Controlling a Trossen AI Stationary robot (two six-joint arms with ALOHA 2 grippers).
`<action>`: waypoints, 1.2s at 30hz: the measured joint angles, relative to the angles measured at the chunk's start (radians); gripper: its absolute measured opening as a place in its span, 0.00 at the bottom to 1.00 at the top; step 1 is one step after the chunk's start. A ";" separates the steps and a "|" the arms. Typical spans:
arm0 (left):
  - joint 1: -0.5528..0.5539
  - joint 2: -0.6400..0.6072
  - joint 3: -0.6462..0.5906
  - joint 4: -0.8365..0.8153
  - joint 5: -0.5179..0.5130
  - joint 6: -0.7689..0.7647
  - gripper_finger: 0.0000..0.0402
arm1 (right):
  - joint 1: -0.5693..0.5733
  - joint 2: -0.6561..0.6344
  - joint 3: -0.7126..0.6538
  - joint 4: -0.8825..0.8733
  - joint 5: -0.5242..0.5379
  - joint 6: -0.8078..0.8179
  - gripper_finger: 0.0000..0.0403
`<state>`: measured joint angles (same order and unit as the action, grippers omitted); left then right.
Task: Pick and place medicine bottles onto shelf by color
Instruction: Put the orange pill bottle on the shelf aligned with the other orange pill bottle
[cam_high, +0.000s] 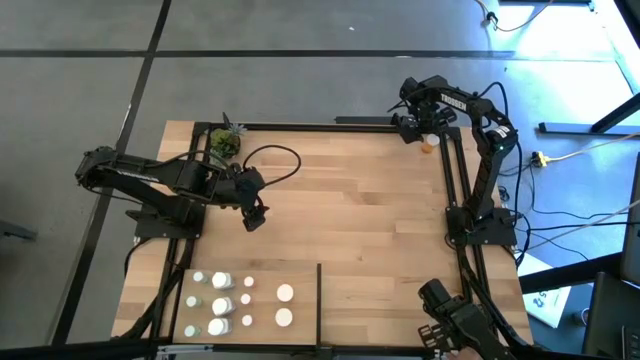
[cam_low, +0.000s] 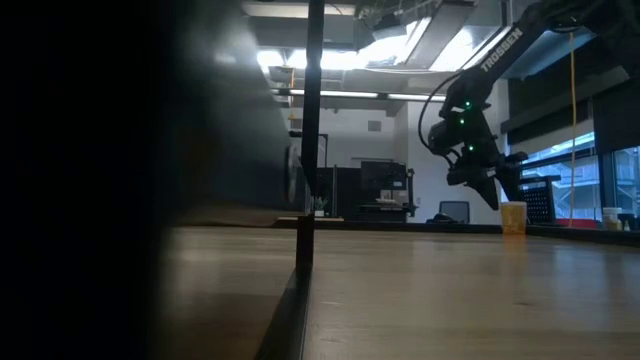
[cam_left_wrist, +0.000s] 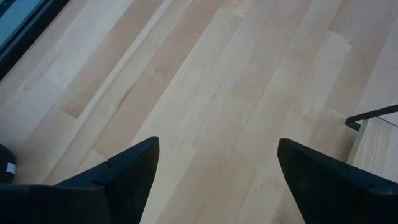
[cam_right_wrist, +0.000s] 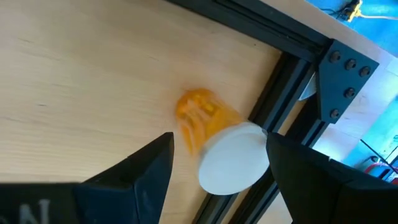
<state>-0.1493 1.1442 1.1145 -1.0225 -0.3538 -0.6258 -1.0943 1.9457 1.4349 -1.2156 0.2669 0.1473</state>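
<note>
Orange bottle (cam_right_wrist: 214, 134) stands in the table's (cam_high: 350, 210) far right corner, against the frame. Right gripper (cam_right_wrist: 217, 158) hovers above it, jaws wide, empty. Next: descend, straddle, close. Left gripper (cam_high: 254, 220) waits, wide, over bare wood.

Both arms are dark, jointed metal with black cables trailing from their bases, the right arm (cam_low: 470, 90) lettered TROSSEN in white and dotted with small green lights, each ending in two blunt, wedge-shaped black fingers (cam_left_wrist: 124, 177)

bottles (cam_high: 232, 304): shelf (cam_high: 350, 210) near-left | one bottle (cam_high: 428, 145): far-right corner
</note>
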 joint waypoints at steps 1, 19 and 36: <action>0.000 0.000 0.000 0.000 0.000 0.000 0.80 | 0.000 0.000 0.000 0.000 -0.001 -0.002 0.64; 0.000 0.000 0.000 0.000 0.000 0.000 0.80 | 0.005 0.000 0.000 -0.001 0.072 -0.060 0.64; 0.000 0.000 0.000 0.000 0.000 0.000 0.80 | -0.001 0.001 -0.001 -0.044 -0.021 -0.188 0.64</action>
<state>-0.1490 1.1442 1.1145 -1.0225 -0.3538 -0.6254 -1.0950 1.9465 1.4342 -1.2592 0.2461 -0.0411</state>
